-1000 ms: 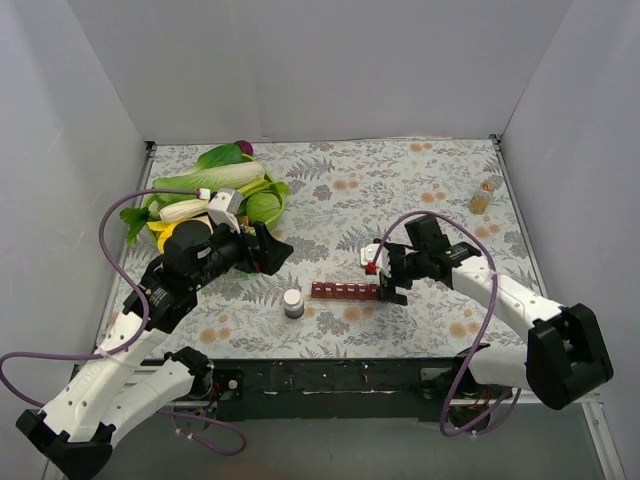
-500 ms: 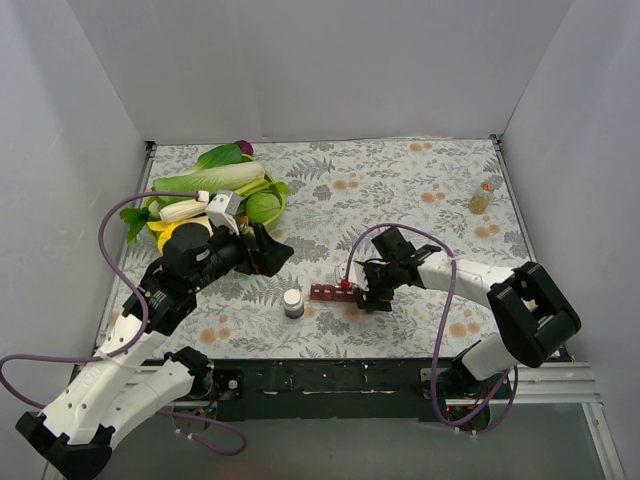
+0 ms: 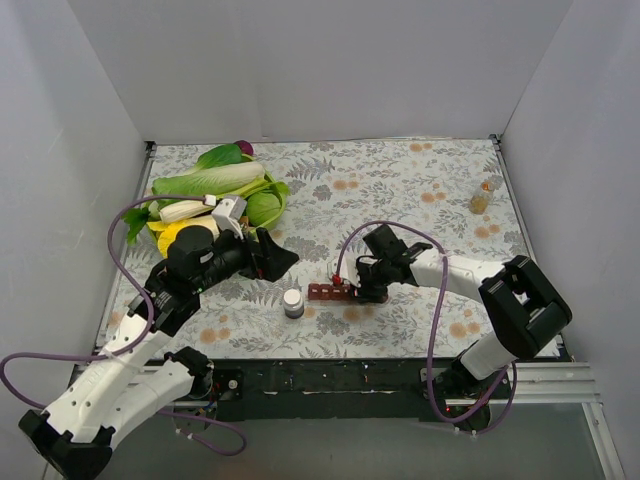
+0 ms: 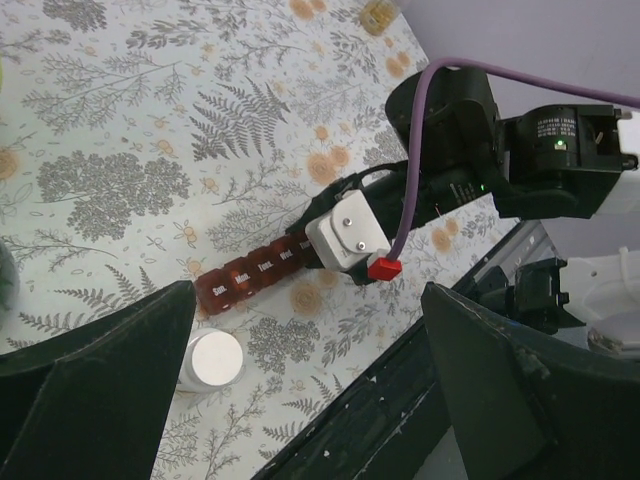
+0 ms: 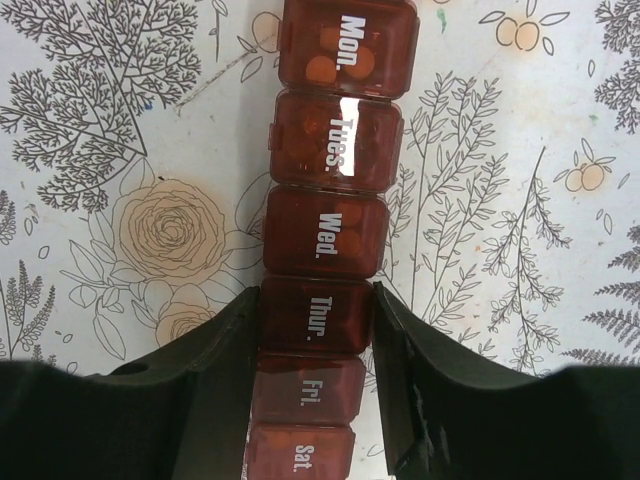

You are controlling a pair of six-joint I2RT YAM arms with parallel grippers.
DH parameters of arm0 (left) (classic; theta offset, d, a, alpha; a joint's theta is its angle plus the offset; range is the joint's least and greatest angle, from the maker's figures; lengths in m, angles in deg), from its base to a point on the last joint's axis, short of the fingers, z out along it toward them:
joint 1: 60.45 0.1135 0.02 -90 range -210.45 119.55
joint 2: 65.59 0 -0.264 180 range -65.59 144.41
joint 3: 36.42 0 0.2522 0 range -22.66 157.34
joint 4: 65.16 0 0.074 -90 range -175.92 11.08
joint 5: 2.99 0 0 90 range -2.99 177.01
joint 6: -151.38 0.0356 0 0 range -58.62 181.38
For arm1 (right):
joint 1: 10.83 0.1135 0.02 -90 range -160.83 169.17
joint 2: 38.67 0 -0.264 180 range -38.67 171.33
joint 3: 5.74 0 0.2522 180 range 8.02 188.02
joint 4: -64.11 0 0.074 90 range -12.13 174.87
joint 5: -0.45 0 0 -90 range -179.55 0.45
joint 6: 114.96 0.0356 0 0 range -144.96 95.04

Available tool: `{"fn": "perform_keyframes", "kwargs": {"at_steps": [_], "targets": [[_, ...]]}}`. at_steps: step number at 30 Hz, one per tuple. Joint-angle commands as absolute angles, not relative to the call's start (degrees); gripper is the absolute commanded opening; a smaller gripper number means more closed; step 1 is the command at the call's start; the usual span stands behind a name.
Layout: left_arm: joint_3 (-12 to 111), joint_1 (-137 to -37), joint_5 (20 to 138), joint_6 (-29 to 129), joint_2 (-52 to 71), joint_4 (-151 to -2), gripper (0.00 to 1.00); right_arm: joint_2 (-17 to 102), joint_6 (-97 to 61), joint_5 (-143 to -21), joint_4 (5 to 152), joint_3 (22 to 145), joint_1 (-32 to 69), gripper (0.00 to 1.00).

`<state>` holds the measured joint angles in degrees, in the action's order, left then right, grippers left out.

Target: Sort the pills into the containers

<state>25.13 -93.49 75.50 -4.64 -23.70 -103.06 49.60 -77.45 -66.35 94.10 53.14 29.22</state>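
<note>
The containers (image 3: pixel 325 292) are a dark red strip of day-labelled, lidded compartments lying flat on the floral table near the front middle. My right gripper (image 3: pixel 362 291) is shut on the strip's right part. In the right wrist view its black fingers (image 5: pixel 225 345) press both sides of the "Thur." compartment of the containers (image 5: pixel 328 240). Round orange pills (image 5: pixel 322 68) show through the "Mon." lid. My left gripper (image 3: pixel 275 255) hangs open above the table, left of the strip, holding nothing. From the left wrist, the containers (image 4: pixel 250 278) run under the right arm's wrist.
A small grey bottle with a white cap (image 3: pixel 293 302) stands just left of the strip. A bowl of vegetables (image 3: pixel 215 195) sits at the back left. A small amber bottle (image 3: pixel 481 199) stands at the far right edge. White walls enclose three sides.
My right gripper has moved left along the strip, from its right end to over it, and closed its jaws on it. The left arm has barely shifted.
</note>
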Motion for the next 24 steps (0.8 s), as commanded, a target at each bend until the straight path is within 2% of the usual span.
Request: {"fn": "perform_keyframes", "kwargs": {"at_steps": [1,4,10,16,24], "targets": [[22.96,-93.06,65.60,-1.31,-21.92,-99.15,0.98,48.09,-77.34,-70.65,95.00,51.35,28.55,0.27],[22.43,-93.15,57.95,4.22,-18.23,-96.77,0.98,45.28,-79.53,-69.69,97.28,50.56,26.44,0.25],[21.99,-97.09,52.39,17.32,-13.12,-91.67,0.95,39.82,-87.88,-63.27,103.26,48.10,18.80,0.24],[18.22,-106.05,50.80,38.33,-6.19,-84.12,0.95,37.45,-94.64,-57.74,106.87,46.87,12.99,0.23],[15.58,-107.91,51.50,52.05,4.98,-75.59,0.96,34.37,-97.55,-55.72,104.50,43.00,12.20,0.22]]}}
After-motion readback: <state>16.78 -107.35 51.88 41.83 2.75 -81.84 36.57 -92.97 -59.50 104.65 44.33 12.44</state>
